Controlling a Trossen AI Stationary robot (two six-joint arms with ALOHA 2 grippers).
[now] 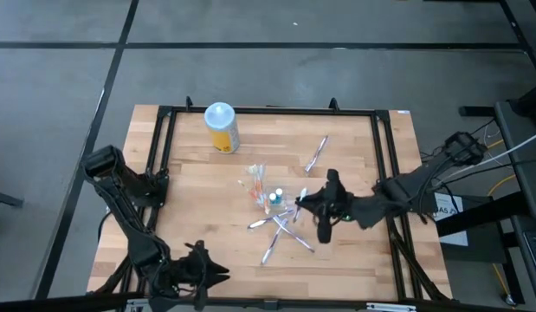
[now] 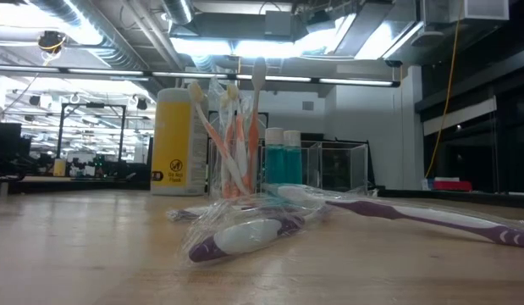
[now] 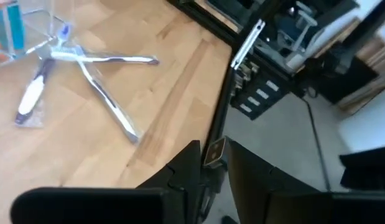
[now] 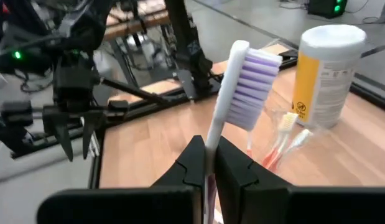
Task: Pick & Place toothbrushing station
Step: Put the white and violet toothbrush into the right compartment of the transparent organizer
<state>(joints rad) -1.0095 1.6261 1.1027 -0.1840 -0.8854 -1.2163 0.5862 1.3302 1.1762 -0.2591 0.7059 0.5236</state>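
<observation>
Right claw (image 4: 209, 163) clenched on a purple toothbrush (image 4: 242, 84), over table (image 1: 198, 208) middle beside holder (image 1: 269, 198); long axis upright, bristled head up. Left claw (image 3: 211, 163) at near edge, slightly parted, holding nothing.

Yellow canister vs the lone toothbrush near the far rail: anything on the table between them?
Nothing. In the high view the wood between the yellow canister and the lone toothbrush is bare; the clear holder with brushes stands nearer the middle.
</observation>
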